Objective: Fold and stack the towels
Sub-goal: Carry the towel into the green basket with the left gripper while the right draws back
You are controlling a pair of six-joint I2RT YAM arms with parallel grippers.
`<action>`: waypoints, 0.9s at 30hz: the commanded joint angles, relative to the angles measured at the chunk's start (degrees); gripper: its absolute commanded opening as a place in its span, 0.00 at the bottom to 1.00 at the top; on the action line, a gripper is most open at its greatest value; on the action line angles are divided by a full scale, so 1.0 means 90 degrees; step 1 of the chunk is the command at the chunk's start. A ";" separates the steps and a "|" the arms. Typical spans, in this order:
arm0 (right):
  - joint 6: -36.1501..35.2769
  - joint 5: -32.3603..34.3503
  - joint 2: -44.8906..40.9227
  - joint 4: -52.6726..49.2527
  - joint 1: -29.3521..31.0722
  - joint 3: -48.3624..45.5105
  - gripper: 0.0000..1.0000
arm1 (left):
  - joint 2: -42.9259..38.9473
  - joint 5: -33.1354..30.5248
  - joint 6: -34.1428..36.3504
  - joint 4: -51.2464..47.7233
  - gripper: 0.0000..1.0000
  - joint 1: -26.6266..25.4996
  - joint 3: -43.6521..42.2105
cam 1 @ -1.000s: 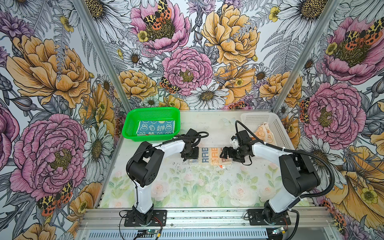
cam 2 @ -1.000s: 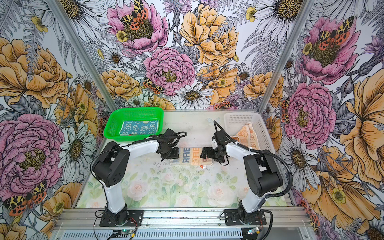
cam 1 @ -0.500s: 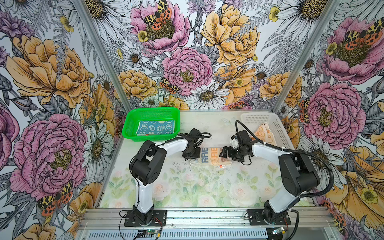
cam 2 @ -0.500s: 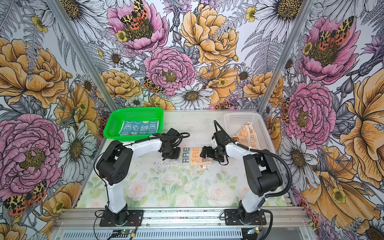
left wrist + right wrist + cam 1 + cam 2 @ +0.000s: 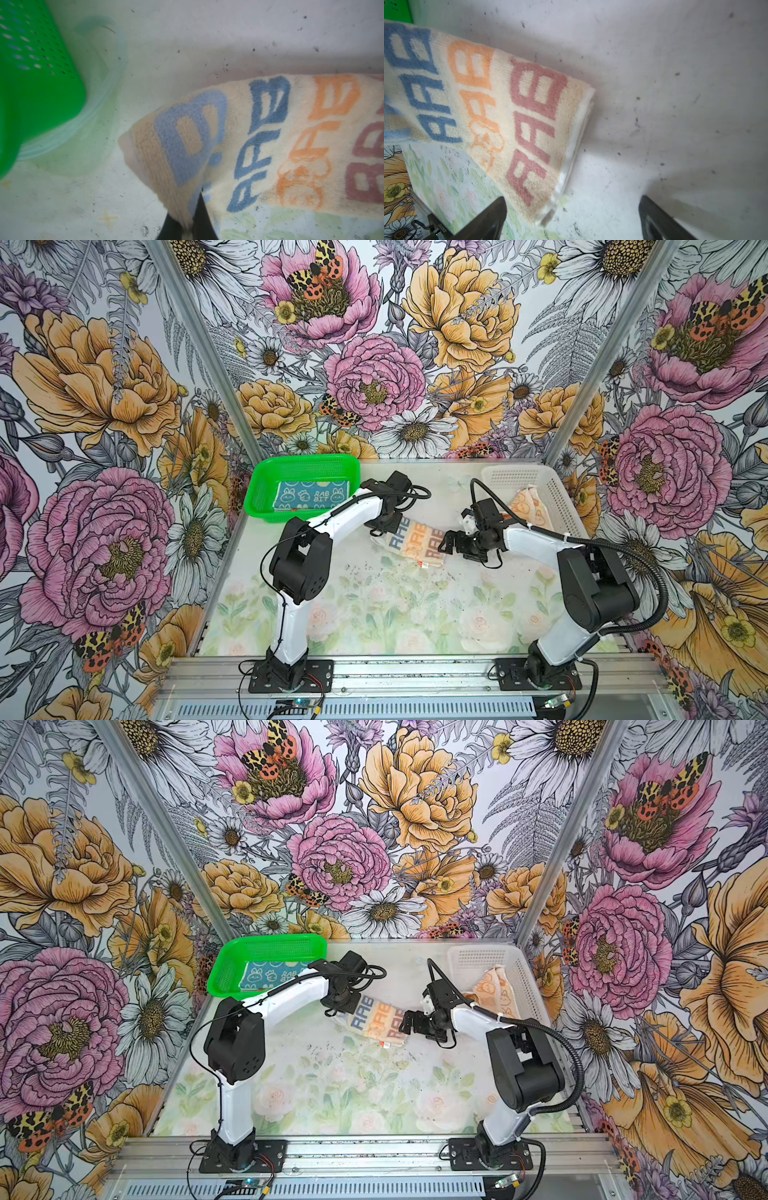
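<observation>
The cream towel point(image 5: 415, 541) point(image 5: 376, 1025) with coloured lettering lies folded in mid-table. Its left end is pinched up and raised by my left gripper point(image 5: 379, 527) point(image 5: 338, 1006), which is shut on it. In the left wrist view a fold of that towel point(image 5: 270, 145) runs down between the dark fingers point(image 5: 202, 220) of the left gripper point(image 5: 188, 228). My right gripper point(image 5: 448, 541) point(image 5: 571, 218) stands open just off the towel's right end point(image 5: 508, 104), holding nothing. The blue towel point(image 5: 309, 499) lies in the green basket. The orange towel point(image 5: 530, 508) lies crumpled in the white basket.
The green mesh basket point(image 5: 259, 489) stands at the back left, close behind my left arm. The white mesh basket point(image 5: 552, 489) stands at the back right behind my right arm. Flowered walls close in the table on three sides.
My left gripper has shut on the cream towel's left end and drawn it up and to the left, so the towel now lies slanted. The right gripper stays open in place.
</observation>
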 commanded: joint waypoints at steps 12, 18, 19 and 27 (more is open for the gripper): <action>0.0096 -0.0155 0.0566 0.0130 0.0745 0.2084 0.99 | 0.0304 -0.1521 0.1726 -0.0366 0.00 0.1182 0.2390; 0.0208 -0.0219 0.0904 0.0115 0.0975 0.2758 0.99 | 0.0567 -0.1670 0.2262 -0.0366 0.00 0.1677 0.3075; 0.0215 -0.0227 0.0932 0.0112 0.0997 0.2829 0.99 | 0.0597 -0.1668 0.2333 -0.0360 0.00 0.1775 0.3100; 0.0274 -0.0286 0.1225 0.0041 0.1104 0.3253 0.99 | 0.0683 -0.1310 0.2639 -0.0339 0.00 0.2636 0.2695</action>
